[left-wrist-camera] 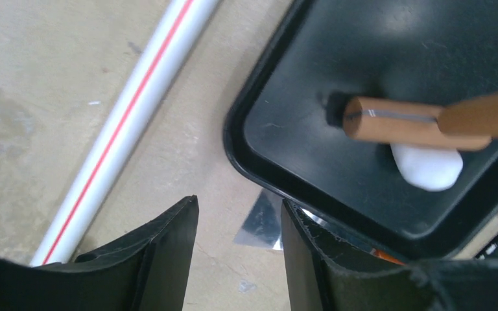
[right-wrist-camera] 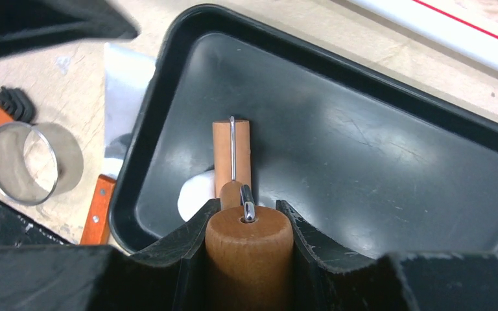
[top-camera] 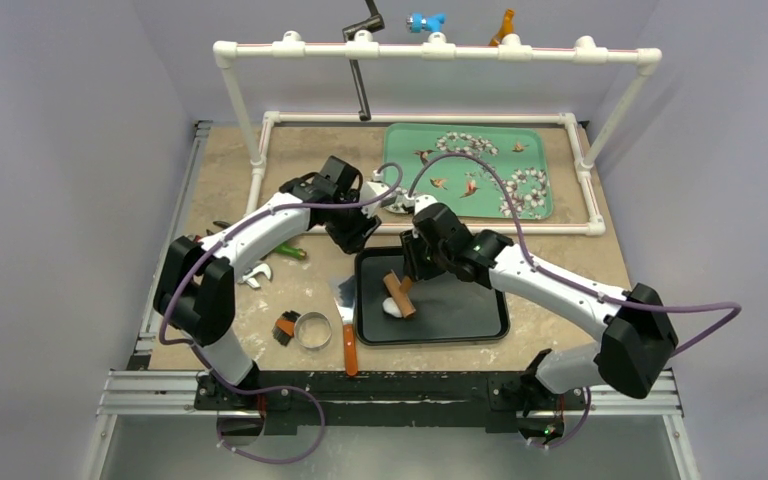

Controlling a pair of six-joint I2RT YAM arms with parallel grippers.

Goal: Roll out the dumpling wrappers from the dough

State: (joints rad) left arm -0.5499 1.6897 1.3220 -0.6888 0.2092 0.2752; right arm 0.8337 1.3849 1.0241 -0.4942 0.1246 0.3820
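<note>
A small white lump of dough lies in the near-left part of the black tray. A wooden rolling pin rests its roller on top of the dough. My right gripper is shut on the pin's handle. My left gripper hangs open and empty over the table, just off the tray's far-left corner. No dumpling wrappers are in view.
A metal ring cutter, an orange-handled scraper and a black-bristled brush lie left of the black tray. A white pipe frame and a green patterned tray stand behind.
</note>
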